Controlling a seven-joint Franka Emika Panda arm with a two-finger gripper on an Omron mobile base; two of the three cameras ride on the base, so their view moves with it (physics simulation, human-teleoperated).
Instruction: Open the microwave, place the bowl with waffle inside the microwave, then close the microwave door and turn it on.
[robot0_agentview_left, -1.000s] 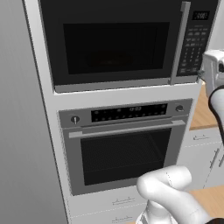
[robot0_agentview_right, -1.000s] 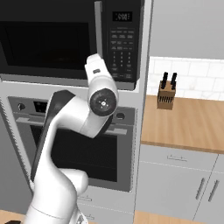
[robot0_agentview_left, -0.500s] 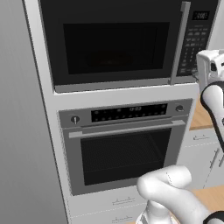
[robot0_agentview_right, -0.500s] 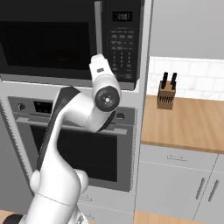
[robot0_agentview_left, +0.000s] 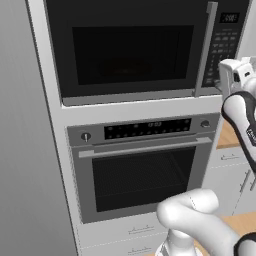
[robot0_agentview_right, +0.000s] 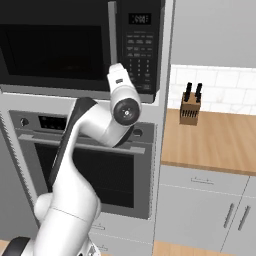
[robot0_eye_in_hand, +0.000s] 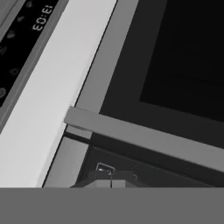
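Note:
The microwave is a large black box set in the wall above a grey oven. The microwave door is closed, its vertical silver handle beside the keypad strip. My gripper is shut with nothing in it, close in front of the lower keypad just past the handle. The white hand sits level with the microwave's lower right corner, and in the right base view the hand is at the lower left of the keypad. The bowl with waffle is out of view.
A grey oven with a horizontal bar handle sits under the microwave. A wooden counter to the right holds a knife block, with grey cabinet drawers beneath. A tall grey panel borders the left.
The hand has moved in closer to the lower end of the microwave's keypad and handle. The gripper stays shut and the door stays closed.

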